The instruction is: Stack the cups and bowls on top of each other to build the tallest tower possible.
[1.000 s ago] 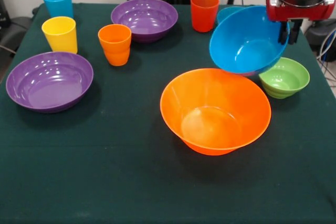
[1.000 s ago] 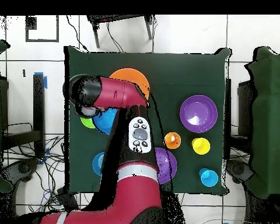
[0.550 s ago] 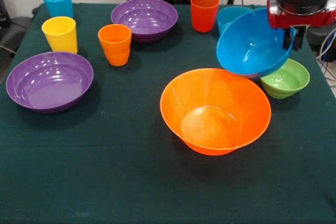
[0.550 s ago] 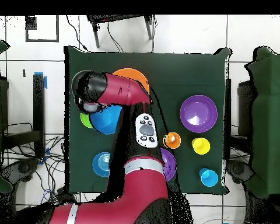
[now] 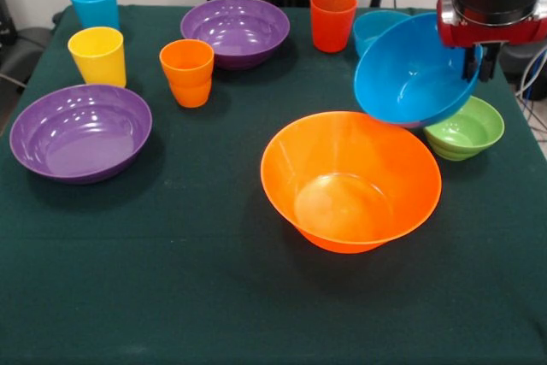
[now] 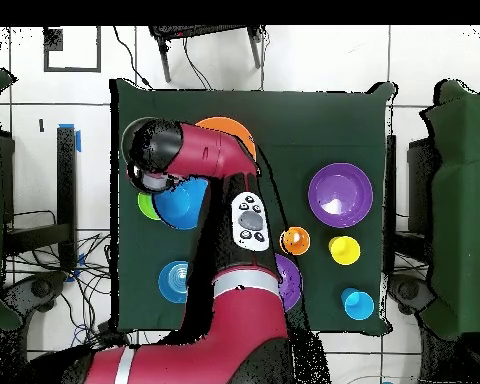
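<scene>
The large orange bowl (image 5: 351, 179) sits near centre, empty, evidently the base of a tower not yet begun. Above its far right rim hangs the deep blue bowl (image 5: 413, 73), tilted because the gripper (image 5: 475, 64) pinches only its right rim. The small green bowl (image 5: 464, 126) lies partly hidden behind it. The fingertips are hard to make out, probably clamped.
</scene>
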You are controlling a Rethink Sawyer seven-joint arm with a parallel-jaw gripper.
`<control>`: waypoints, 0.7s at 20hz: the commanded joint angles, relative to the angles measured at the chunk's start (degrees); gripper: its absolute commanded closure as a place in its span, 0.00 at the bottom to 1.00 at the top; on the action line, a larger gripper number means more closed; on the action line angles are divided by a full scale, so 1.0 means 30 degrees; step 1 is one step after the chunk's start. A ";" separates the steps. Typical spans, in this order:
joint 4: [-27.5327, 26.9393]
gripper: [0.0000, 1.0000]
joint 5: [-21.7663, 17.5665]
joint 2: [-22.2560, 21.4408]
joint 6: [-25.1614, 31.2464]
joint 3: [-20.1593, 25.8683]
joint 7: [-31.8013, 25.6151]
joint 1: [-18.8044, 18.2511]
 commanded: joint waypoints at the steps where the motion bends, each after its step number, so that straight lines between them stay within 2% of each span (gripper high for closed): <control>1: -0.1440 1.00 -0.0797 0.0556 0.2156 0.1360 0.0886 0.0061; 14: -0.3142 1.00 -0.2459 0.1059 0.3388 0.1205 -0.1644 -0.1061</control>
